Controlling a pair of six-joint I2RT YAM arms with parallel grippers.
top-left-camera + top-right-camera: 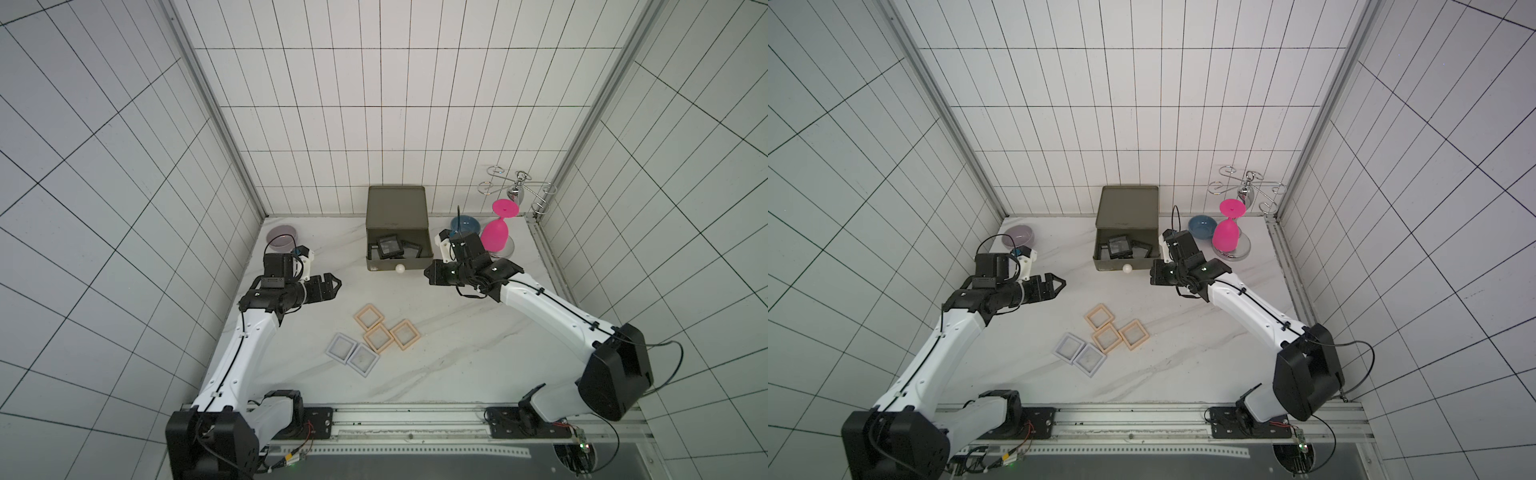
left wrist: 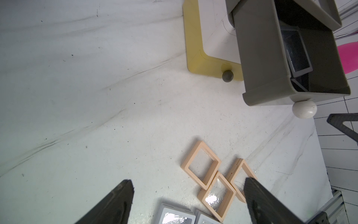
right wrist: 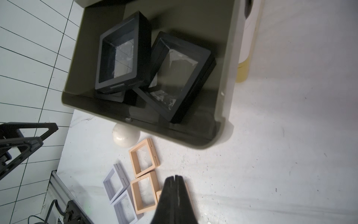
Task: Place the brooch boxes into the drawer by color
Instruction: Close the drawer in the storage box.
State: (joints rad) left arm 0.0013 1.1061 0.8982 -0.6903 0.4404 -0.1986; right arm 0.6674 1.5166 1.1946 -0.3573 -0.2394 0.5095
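Showing yellow tier (image 2: pixel 193 48) | wrist views only; right claw (image 3: pixel 175 178) closed

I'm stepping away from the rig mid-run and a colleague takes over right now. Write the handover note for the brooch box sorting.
Left gripper: open, empty, hovering above the table, left of the drawer chest.
Right gripper: shut, empty, by the front right corner of the open olive drawer.
Black brooch boxes: inside the olive drawer, piled askew.
Peach boxes (three) and pale boxes (two): flat on the table in a tight cluster in front of the drawer.
Done: black ones sorted.
Left: peach and pale into their own tiers; the yellow tier looks shut.
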